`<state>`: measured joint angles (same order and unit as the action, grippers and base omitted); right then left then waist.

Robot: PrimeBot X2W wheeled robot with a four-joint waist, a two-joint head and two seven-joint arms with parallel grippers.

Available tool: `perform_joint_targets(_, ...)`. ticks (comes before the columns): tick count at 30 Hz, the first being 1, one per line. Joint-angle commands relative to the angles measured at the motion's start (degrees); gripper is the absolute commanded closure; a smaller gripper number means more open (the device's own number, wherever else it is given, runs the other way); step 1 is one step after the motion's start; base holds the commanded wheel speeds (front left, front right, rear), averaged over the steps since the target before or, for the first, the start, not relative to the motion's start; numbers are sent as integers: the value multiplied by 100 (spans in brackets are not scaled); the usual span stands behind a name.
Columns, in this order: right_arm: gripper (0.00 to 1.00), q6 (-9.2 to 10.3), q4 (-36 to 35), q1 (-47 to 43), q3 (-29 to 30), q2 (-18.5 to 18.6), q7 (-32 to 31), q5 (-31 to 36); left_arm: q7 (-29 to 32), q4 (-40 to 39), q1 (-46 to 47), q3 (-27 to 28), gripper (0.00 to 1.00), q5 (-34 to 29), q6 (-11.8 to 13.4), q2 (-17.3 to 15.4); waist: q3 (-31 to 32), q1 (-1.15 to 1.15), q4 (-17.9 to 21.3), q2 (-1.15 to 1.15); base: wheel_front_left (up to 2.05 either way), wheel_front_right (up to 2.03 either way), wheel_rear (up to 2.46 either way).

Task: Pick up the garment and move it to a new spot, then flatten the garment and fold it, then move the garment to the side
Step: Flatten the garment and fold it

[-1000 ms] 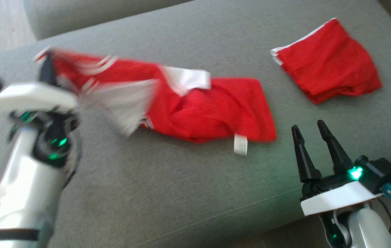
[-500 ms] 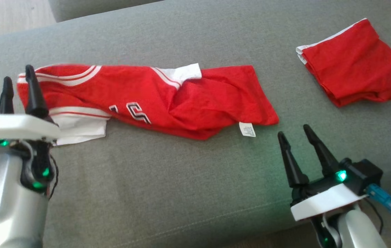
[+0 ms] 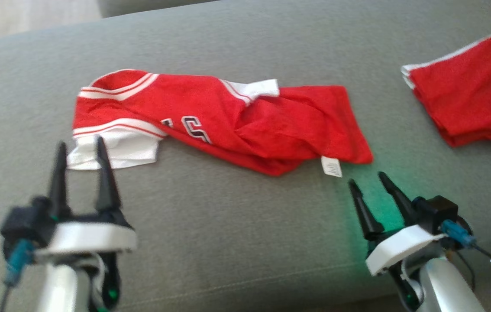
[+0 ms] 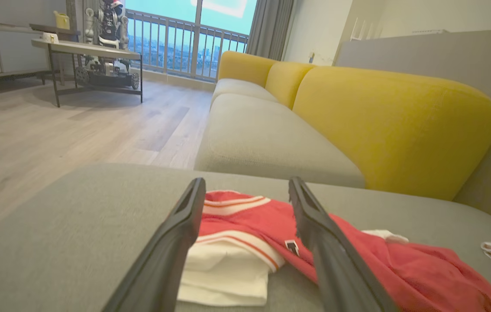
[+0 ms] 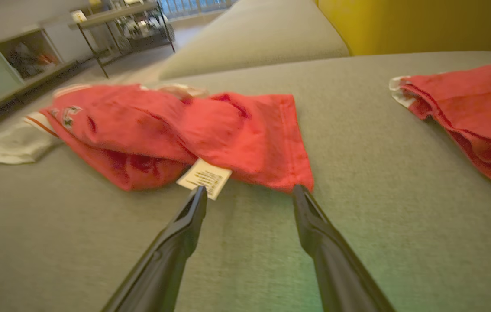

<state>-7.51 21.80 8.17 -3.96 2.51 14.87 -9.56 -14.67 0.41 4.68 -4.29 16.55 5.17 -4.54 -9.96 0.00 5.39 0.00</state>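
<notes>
Grey sofa cushion [image 3: 237, 225] fills the work area, with a yellow backrest [image 4: 384, 125] and wooden floor [image 4: 55, 130] beyond it in the left wrist view. On that cushion lies the garment, a red jersey [image 3: 228, 125] with white striped trim, stretched out lengthwise across the robot's front. It is rumpled and partly doubled over itself, not yet flat. A folded red cloth [image 3: 466, 108] sits well apart from the jersey, off its right end.

The left gripper [image 3: 79, 143] hovers just off the jersey's left end, near the white panel [image 3: 115, 151] that pokes out from under the red. Its jaws stand spread and hold nothing. The right gripper [image 3: 366, 178] sits just beside the jersey's right end on the robot's side, its fingers likewise apart and empty. In the right wrist view its tips point at the white care label [image 3: 331, 166] and the hem corner [image 3: 358, 151].

The jersey looks like thin mesh knit, so it is probably light, limp and a little slick. It would sag and drape from any single pinch and hold no shape of its own. A one-point lift would likely bunch it further. The better holds appear to be the two ends: the trimmed shoulder edge on the left and the hem corner on the right. Each pinch should be deep enough to catch both layers. The dangling label would probably be a poor hold.
</notes>
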Motion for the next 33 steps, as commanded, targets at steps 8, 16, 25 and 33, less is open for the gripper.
perform_joint_targets(8, 0, 2, 1328, 962, 901, 37, 13, 1611, -32, -487, -497, -433, 0, -401, -159, 155, 192, 0, -770, 0, 0, 0, 0)
perform_joint_targets(16, 24, 2, 2170, 1500, 1683, 37, 13, 2535, -32, -558, -573, -896, 0, -351, 39, 165, 265, 0, -1429, 0, 0, 0, 0)
perform_joint_targets(25, 100, 2, 1754, 2133, 2658, 37, 12, 2804, -32, -671, -577, -1029, 0, -293, 181, 166, 215, 0, -2080, 0, 0, 0, 0)
perform_joint_targets(33, 100, 2, 1153, 3869, 3074, 37, -237, 3688, -32, -802, -408, -1449, 0, -88, 293, 166, -204, 0, -2564, 0, 0, 0, 0)
